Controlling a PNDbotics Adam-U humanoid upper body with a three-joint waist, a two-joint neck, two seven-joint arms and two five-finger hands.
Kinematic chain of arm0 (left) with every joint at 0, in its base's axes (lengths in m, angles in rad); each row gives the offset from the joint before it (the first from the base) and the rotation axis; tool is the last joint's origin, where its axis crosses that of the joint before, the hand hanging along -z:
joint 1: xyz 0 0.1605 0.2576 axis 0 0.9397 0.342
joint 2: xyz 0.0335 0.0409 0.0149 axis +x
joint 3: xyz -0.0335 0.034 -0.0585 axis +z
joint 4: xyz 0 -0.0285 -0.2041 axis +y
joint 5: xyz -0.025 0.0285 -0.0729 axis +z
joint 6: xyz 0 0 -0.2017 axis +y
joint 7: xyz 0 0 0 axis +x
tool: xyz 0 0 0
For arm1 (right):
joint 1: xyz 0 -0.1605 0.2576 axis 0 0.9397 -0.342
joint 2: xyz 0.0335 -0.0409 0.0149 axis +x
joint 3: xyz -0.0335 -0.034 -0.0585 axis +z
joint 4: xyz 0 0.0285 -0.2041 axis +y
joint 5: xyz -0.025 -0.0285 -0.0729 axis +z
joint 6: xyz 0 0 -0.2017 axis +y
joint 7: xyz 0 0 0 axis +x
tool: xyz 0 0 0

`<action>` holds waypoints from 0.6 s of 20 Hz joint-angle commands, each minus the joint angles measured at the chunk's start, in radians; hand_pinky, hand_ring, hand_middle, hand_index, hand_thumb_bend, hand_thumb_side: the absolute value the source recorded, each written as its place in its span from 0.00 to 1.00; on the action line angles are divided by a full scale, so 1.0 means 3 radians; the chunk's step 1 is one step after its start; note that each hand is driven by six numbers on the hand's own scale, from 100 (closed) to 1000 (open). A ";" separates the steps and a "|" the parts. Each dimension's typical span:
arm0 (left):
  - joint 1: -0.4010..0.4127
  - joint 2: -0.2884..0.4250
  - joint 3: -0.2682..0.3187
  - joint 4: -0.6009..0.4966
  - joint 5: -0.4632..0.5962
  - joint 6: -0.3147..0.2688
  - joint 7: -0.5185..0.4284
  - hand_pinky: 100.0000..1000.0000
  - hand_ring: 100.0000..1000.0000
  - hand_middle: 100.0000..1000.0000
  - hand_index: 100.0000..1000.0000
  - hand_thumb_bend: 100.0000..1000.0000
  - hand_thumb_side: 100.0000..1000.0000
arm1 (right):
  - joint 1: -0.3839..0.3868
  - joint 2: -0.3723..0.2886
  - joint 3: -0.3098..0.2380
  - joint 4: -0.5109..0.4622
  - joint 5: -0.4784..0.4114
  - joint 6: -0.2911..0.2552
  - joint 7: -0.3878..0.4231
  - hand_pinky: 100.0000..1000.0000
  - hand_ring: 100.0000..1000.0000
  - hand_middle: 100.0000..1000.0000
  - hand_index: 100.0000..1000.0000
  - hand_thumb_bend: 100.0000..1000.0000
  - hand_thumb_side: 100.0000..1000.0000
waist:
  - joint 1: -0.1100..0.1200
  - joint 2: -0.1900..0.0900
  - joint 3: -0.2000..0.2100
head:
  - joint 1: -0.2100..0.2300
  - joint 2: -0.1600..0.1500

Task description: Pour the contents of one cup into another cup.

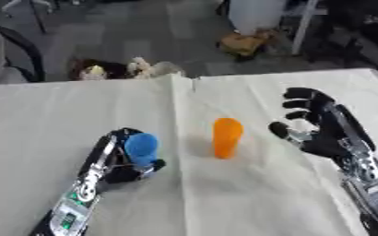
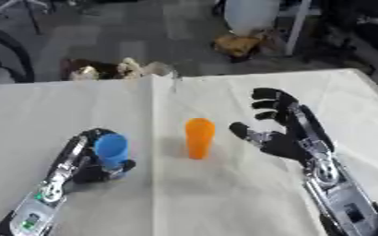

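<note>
My left hand (image 1: 124,161) is curled round the blue cup (image 1: 141,148), left of the upright orange cup (image 1: 226,137) on the white counter (image 2: 224,198), my right hand (image 2: 279,133) spread open to its right; both views agree.

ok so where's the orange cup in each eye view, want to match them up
Left eye view: the orange cup stands upright just right of centre, between the two hands.
Right eye view: it stands at about the centre, shifted left.
Shared landmark: the fold in the white table cloth running just to the cup's left.
</note>
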 commanded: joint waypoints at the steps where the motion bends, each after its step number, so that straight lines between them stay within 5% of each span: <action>1: -0.0030 0.0023 0.0014 -0.0084 0.0082 0.0015 0.0071 0.18 0.26 0.22 0.68 0.59 0.22 | -0.0056 -0.0032 -0.0006 0.0007 -0.0008 -0.0002 -0.0009 0.64 0.73 0.71 0.79 0.68 0.29 | -0.0010 -0.0061 -0.0005 | -0.0019 -0.0040; 12: -0.0002 0.0064 0.0064 -0.0373 0.0155 0.0061 0.0195 0.16 0.21 0.17 0.67 0.39 0.11 | -0.0075 -0.0024 0.0000 0.0139 0.0012 0.0010 -0.0040 0.63 0.71 0.69 0.78 0.65 0.26 | -0.0014 -0.0079 0.0013 | -0.0044 -0.0037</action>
